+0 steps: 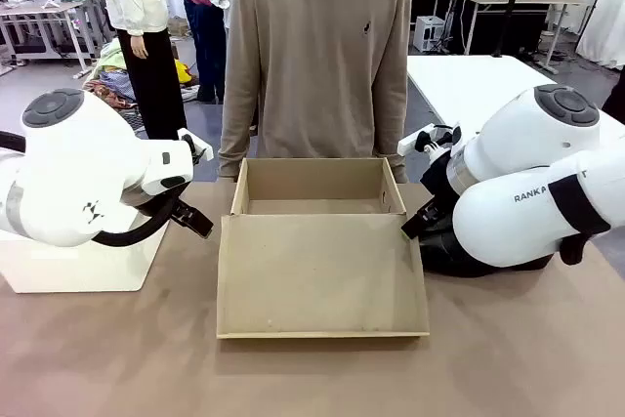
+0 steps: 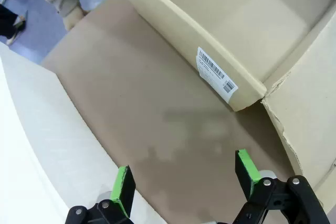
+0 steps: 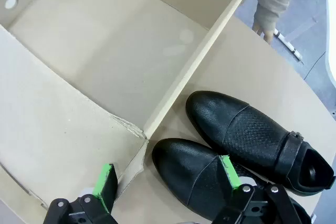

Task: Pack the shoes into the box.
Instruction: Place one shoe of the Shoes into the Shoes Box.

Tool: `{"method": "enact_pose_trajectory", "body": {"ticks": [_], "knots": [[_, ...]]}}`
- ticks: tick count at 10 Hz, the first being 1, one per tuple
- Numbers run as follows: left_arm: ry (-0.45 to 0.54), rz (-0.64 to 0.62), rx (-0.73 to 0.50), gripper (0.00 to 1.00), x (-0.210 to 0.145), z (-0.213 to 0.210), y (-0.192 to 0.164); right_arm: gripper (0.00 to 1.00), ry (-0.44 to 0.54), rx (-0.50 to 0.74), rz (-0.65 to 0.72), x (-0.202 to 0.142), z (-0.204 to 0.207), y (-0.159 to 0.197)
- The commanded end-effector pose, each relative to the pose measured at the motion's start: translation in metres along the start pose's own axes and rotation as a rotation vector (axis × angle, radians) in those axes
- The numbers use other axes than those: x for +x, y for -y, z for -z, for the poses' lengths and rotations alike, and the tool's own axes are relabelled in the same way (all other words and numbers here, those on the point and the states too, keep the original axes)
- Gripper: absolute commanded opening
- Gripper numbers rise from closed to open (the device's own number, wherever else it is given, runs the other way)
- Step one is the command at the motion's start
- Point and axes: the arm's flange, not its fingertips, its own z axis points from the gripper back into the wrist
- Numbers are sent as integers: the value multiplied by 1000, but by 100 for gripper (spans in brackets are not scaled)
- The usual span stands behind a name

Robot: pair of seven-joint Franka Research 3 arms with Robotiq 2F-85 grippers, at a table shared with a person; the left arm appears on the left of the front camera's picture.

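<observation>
Lower right of the right wrist view: the shoes (image 3: 239, 132) lie side by side on the bench (image 3: 236, 61), toes just beside the open, empty box (image 3: 105, 51). My right hand (image 3: 167, 176) hovers over the nearer toe, fingers apart, holding nothing; my left hand (image 2: 185, 174) is likewise apart over bare bench. Glossy leather looks slippery and the toe rounded. I judge the stiff heel collar the surest hold, weight moderate.
</observation>
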Motion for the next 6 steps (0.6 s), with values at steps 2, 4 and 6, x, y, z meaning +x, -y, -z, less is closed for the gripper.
{"method": "enact_pose_trajectory", "body": {"ticks": [2,4,6], "knots": [[0,0,0,100,0,0,0,100,0,0,0,0,0,0],[0,0,0,100,0,0,0,100,0,0,0,0,0,0],[0,0,0,100,0,0,0,100,0,0,0,0,0,0]]}}
